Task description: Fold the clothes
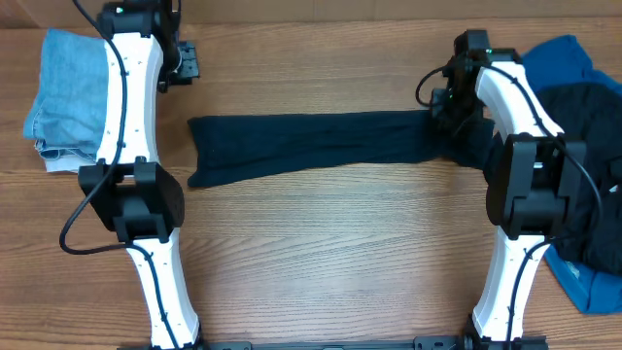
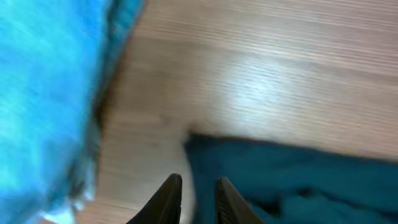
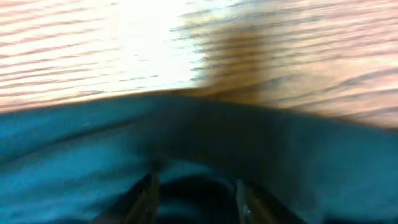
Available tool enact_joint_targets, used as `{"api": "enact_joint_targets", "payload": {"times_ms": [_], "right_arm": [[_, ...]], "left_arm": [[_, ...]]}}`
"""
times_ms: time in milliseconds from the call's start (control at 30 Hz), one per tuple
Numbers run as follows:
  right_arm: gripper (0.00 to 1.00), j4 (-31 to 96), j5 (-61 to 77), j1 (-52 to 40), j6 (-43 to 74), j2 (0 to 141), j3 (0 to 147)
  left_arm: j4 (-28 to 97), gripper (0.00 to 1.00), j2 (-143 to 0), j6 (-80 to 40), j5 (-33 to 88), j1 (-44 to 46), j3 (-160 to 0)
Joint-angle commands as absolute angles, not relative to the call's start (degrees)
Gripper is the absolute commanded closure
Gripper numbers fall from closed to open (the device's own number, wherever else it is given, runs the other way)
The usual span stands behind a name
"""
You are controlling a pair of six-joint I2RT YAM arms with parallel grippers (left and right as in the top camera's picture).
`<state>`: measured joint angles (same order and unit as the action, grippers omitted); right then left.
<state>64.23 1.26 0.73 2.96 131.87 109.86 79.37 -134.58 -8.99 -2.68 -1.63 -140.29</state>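
Fingertips first: left claw [image 2: 198,200] stands at a narrow gap with nothing between the tips. Just ahead of it and to its right is the near corner of the dark navy shirt [image 2: 292,180], with bare desk [image 2: 267,74] beyond. Off to its left is a pale light-blue garment [image 2: 43,93], not one to fold. Wrist view is blurred. The tips look clear of the shirt edge, but I cannot tell for sure.

Right claw [image 3: 194,198] stands wider, tips apart over dark fabric. Shirt fills everything just ahead of it, bare wood past that. Nothing looks pinched, though the blur makes that a judgement. From overhead this claw sits at the shirt's right end, where it meets the waiting pile. A bright blue shirt [image 1: 564,58] lies out to the claw's right and a dark shirt [image 1: 593,146] under my right arm.

Navy shirt lies as one long narrow band across the desk between my two claws, already doubled lengthwise by the look of it.

Step in hand, my guess: release, with the lengthwise fold laid. Next move calls for taking the two corners of one short end, pinching through all layers, and carrying that end over to the other to halve the band. Fabric is limp, so the lift should be low and even or the layers will slide apart.
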Motion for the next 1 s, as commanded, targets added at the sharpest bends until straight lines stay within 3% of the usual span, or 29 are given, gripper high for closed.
{"api": "enact_joint_targets", "payload": {"times_ms": [0,400,567,967], "right_arm": [[0.53,66.43,1.76,-0.97,2.85,132.11,115.00],[0.50,75.75,1.58,-0.19,7.81,132.11,115.04],[0.48,76.14,1.58,1.10,7.75,132.11,115.04],[0.50,72.27,-1.21,1.10,7.07,132.14,109.86]], "left_arm": [[83.29,0.79,-134.58,-11.84,6.11,0.89,-137.95],[65.89,0.83,-134.61,-11.81,1.76,4.32,-106.54],[64.53,0.83,-134.61,-10.70,-7.33,2.33,-105.16],[62.92,0.83,-134.58,-8.97,-7.51,-1.87,-105.16]]}}
